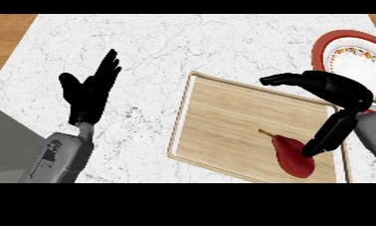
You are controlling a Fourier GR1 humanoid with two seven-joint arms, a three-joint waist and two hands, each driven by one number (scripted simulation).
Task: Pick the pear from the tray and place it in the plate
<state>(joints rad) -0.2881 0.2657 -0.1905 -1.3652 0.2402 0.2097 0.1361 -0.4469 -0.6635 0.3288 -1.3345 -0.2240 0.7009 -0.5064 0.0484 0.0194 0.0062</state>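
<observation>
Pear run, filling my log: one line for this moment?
pear: on tray | right hand: open, over pear | left hand: resting open | plate: empty

The left hand rests open, fingers up, while the right hand hangs with fingers and thumb spread.

a white marble counter with fine grey veins fills the view; a strip of brown wood surface shows at the upper left corner.
</observation>
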